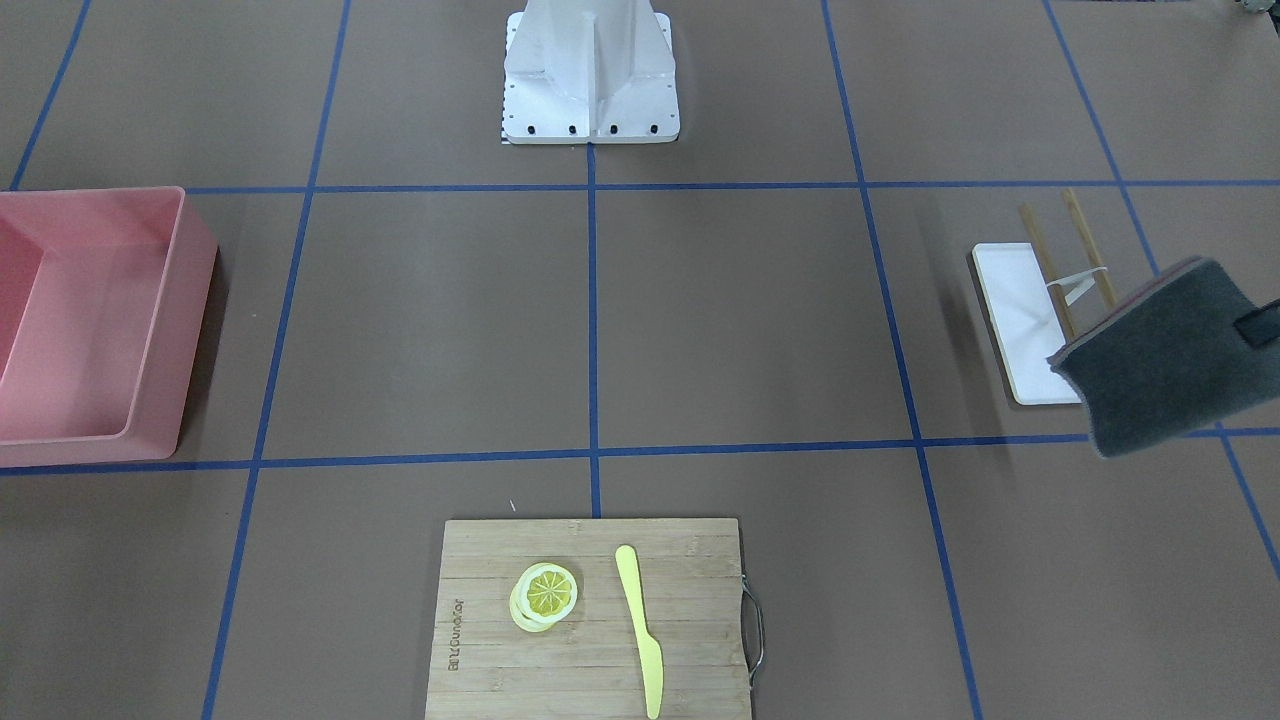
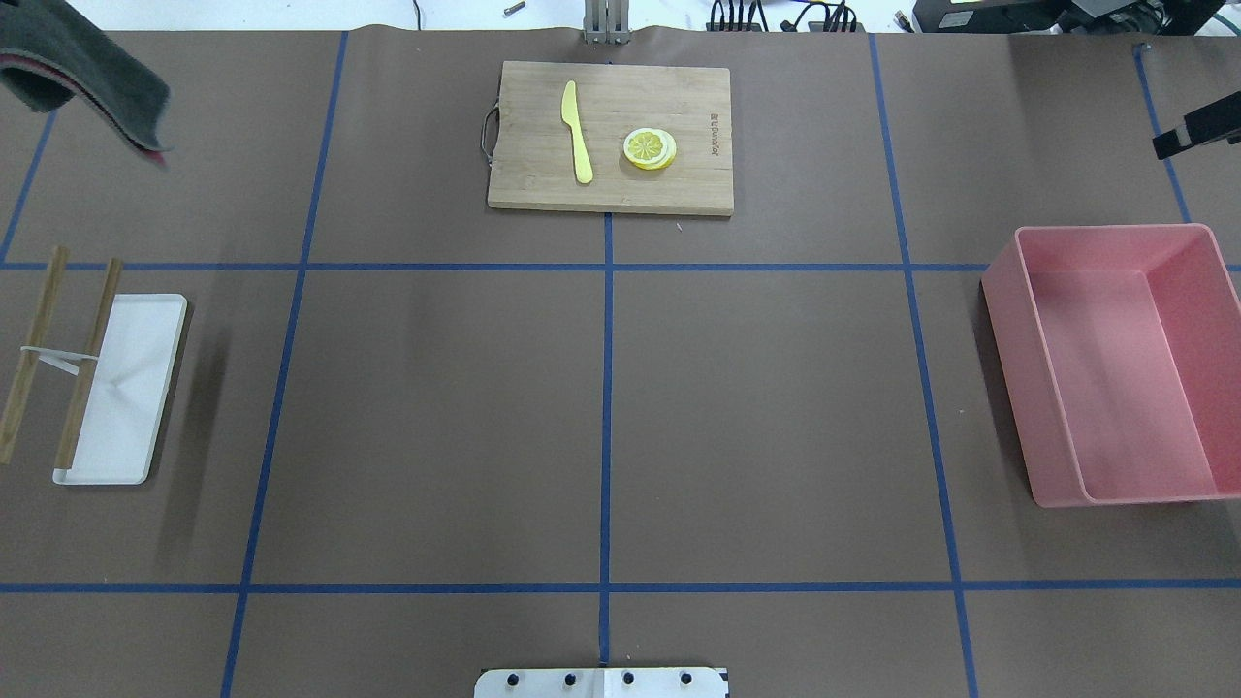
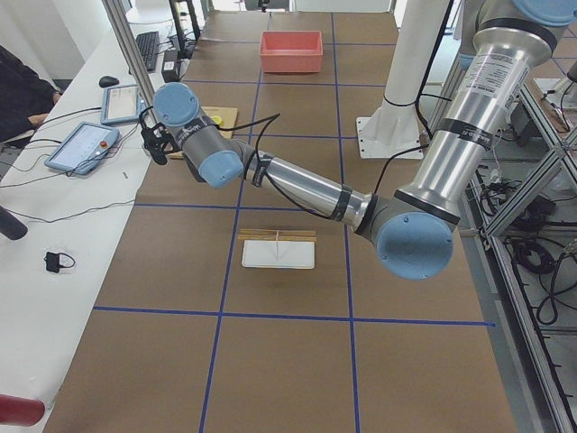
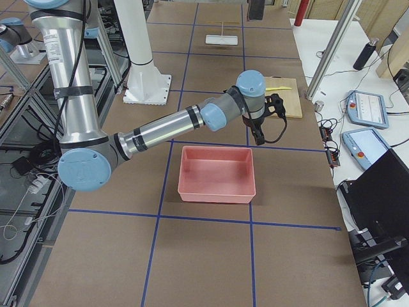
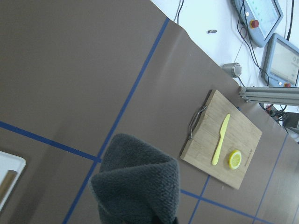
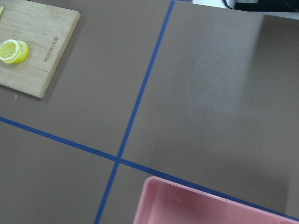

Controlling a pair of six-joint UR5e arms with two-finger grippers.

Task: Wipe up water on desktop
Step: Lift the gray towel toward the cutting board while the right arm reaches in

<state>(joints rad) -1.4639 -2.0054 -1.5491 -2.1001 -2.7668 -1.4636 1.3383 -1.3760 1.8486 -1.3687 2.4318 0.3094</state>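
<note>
The brown desktop [image 2: 436, 417] with its blue tape grid shows no water that I can make out; it also shows in the front view [image 1: 750, 320]. My left gripper [image 1: 1258, 330] is shut on a dark grey cloth [image 1: 1165, 355] and holds it in the air near the white tray. The cloth also shows at the far left of the overhead view [image 2: 82, 68] and fills the bottom of the left wrist view [image 5: 135, 186], hiding the fingers. My right gripper [image 2: 1188, 131] hovers above the table beyond the pink bin; its jaws are wide open.
A bamboo cutting board [image 2: 698, 184] carries a yellow knife [image 2: 578, 131] and lemon slices [image 2: 650, 148]. A pink bin [image 2: 1008, 291] stands on my right. A white tray [image 2: 136, 388] with two wooden sticks [image 2: 89, 359] lies on my left.
</note>
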